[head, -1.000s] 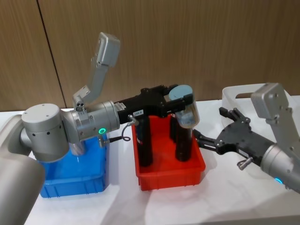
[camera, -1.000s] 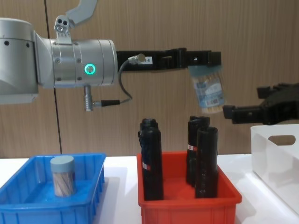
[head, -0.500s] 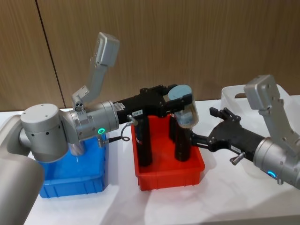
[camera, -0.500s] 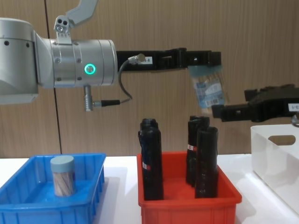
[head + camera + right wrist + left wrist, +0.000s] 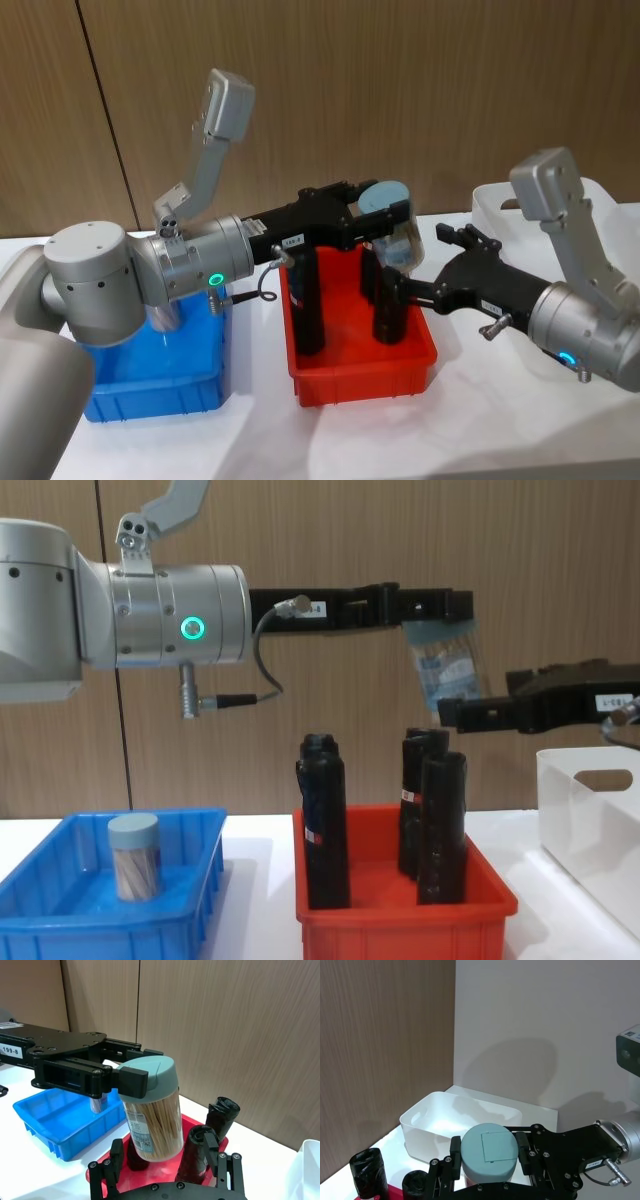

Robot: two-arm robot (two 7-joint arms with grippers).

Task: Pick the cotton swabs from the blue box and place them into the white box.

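Observation:
A clear jar of cotton swabs (image 5: 446, 668) with a pale blue-grey lid (image 5: 489, 1151) hangs tilted above the red bin. My left gripper (image 5: 385, 212) is shut on its lid end. Reaching in from the right, my right gripper (image 5: 412, 262) is open, with its fingers (image 5: 115, 1156) on either side of the jar's lower end (image 5: 152, 1120), apart from it. A second swab jar (image 5: 134, 855) stands in the blue box (image 5: 60, 922) at the left. The white box (image 5: 590, 810) sits at the far right.
The red bin (image 5: 400, 925) in the middle holds three tall black cylinders (image 5: 325, 820), right below the held jar. A wood-panelled wall stands behind the table. Bare white tabletop lies between the red bin and the white box (image 5: 495, 205).
My right gripper has moved left toward the held jar, and its open fingers now flank the jar's lower end. The left arm and the jar have not moved.

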